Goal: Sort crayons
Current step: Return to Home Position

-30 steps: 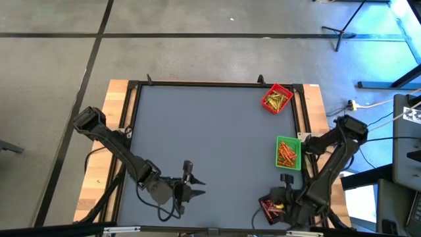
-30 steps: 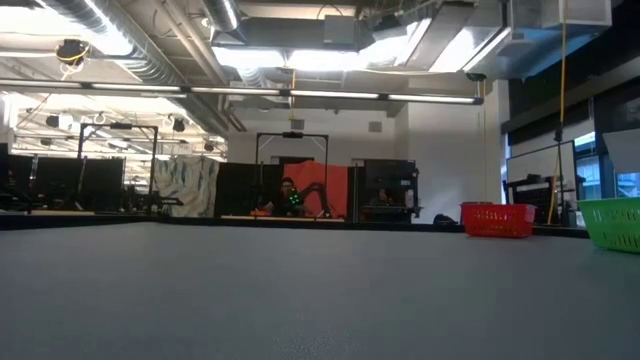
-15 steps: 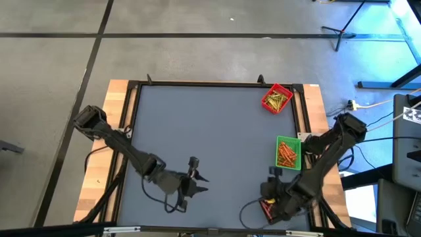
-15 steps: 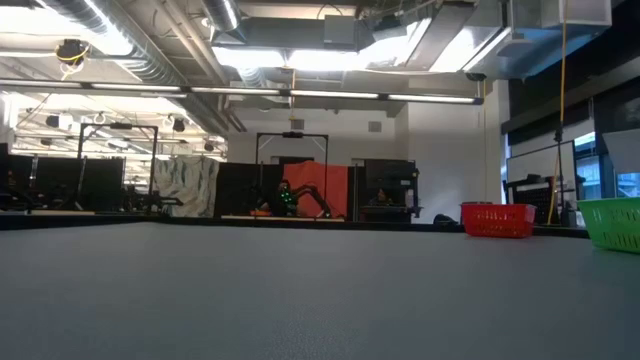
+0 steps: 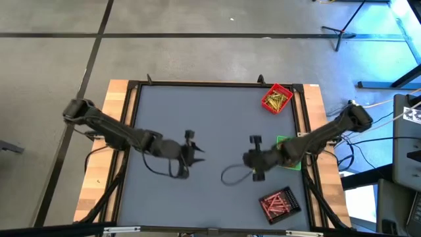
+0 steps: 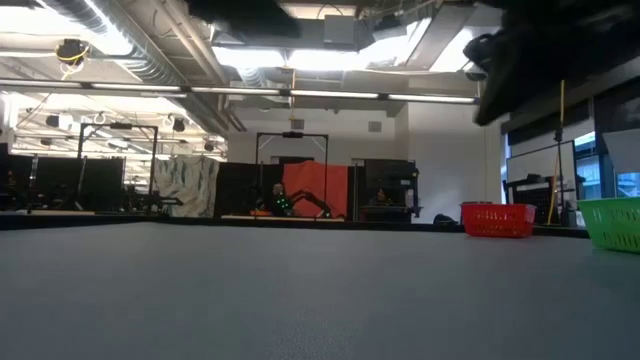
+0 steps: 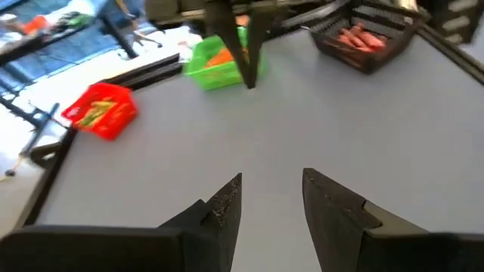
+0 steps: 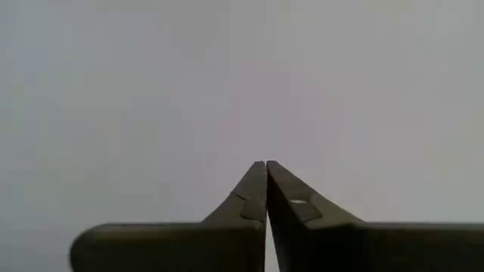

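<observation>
High view: thin crayons (image 5: 276,100) lie in square red tray (image 5: 285,89).

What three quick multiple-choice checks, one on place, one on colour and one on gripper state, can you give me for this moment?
1. The green square plastic tray stands: A in the table's middle; B partly under the right arm; C beside the left arm's base.
2. The thin stick crayons in the black square mesh tray are mostly: A red; B blue; C white.
3. The grippers: A both open; B left shut, right open; C left gripper open, right gripper shut on nothing.
Answers: B, the high view shows the arm crossing over that tray; A, red sticks fill that tray; C, each wrist view shows it: a gap between the left fingers, the right fingers meeting with nothing between.
</observation>
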Controlling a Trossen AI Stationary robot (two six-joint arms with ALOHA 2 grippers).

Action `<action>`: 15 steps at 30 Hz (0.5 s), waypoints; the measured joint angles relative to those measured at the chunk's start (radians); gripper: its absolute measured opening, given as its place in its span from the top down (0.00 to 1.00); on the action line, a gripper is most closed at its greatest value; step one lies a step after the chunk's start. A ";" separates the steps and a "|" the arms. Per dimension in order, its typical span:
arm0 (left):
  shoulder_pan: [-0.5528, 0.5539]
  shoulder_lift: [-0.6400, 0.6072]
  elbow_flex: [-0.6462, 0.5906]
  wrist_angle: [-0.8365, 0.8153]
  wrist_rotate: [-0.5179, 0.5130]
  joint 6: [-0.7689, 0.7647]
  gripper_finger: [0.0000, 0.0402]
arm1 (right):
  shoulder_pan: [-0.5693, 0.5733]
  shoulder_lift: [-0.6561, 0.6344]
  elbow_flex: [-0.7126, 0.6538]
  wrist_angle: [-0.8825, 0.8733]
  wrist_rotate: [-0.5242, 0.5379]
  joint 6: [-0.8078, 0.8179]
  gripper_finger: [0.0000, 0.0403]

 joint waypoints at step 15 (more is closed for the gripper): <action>0.192 -0.486 -0.454 0.152 -0.013 -0.042 0.74 | -0.454 -0.444 -0.439 0.478 -0.404 -0.204 0.99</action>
